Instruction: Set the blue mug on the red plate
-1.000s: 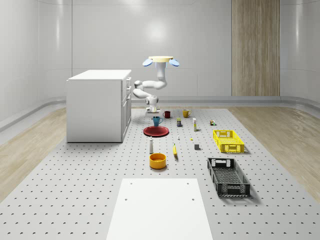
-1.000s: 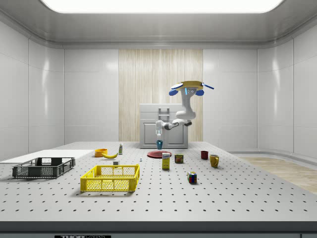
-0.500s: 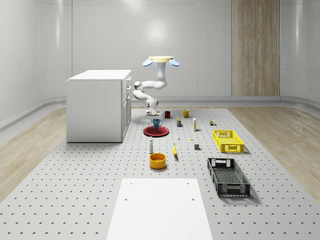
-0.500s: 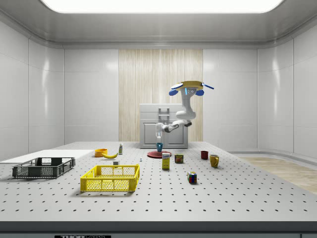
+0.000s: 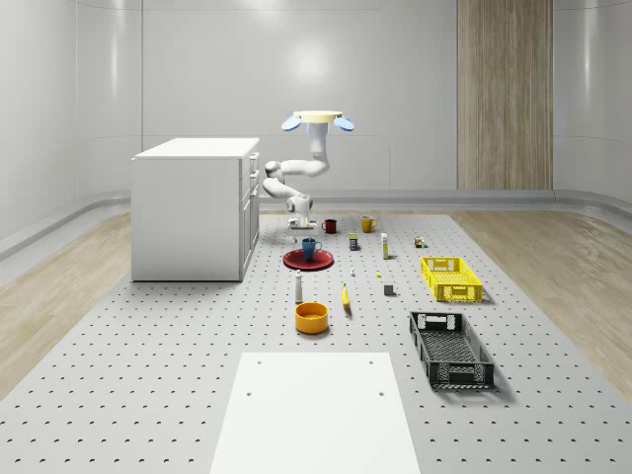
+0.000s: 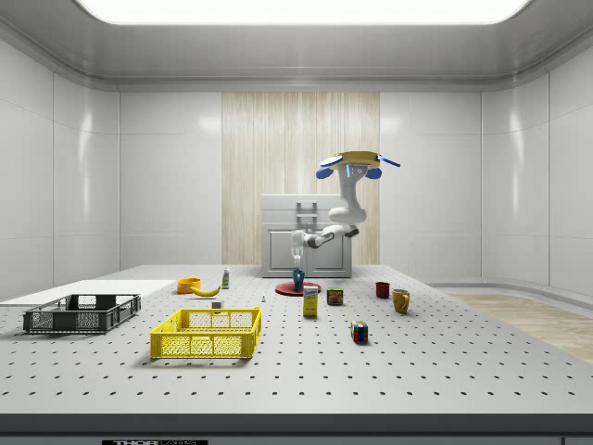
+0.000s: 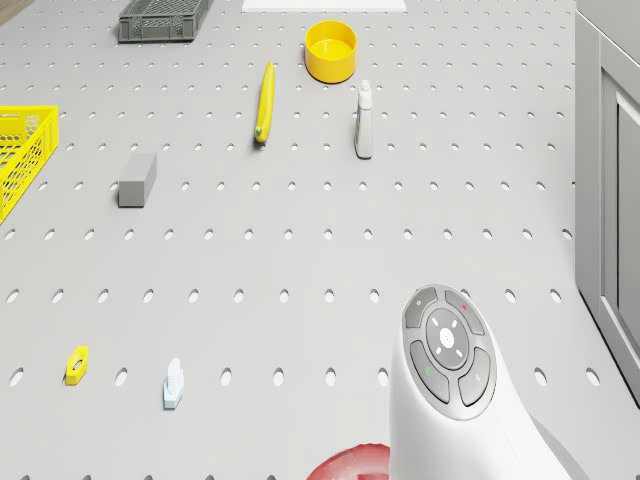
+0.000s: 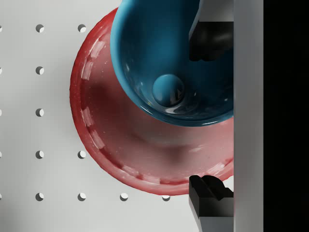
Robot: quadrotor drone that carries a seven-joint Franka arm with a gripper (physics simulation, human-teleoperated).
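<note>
The blue mug (image 5: 310, 246) stands upright on the red plate (image 5: 307, 261); the side view has the mug (image 6: 298, 277) on the plate (image 6: 298, 290) too. In the wrist view I look down into the mug (image 8: 164, 63), which sits toward one edge of the plate (image 8: 120, 145). My gripper (image 8: 210, 116) is open: one fingertip (image 8: 212, 41) is at the mug's rim, the other is well clear of the mug. The gripper (image 5: 295, 225) hangs just above and behind the mug. The drone (image 5: 317, 119) hovers over the far part of the table, beside the white cabinet.
The white cabinet (image 5: 193, 207) stands close on the whole-scene view's left. A red mug (image 5: 330, 226) and a yellow mug (image 5: 367, 224) sit behind the plate. A spray bottle (image 7: 364, 120), banana (image 7: 264, 100), yellow bowl (image 7: 331, 50), yellow crate (image 5: 450, 277) and black crate (image 5: 450, 348) lie nearer.
The mug has come down from just above the plate onto it. The gripper's fingers have spread apart and let it go. The drone has stayed in place.
</note>
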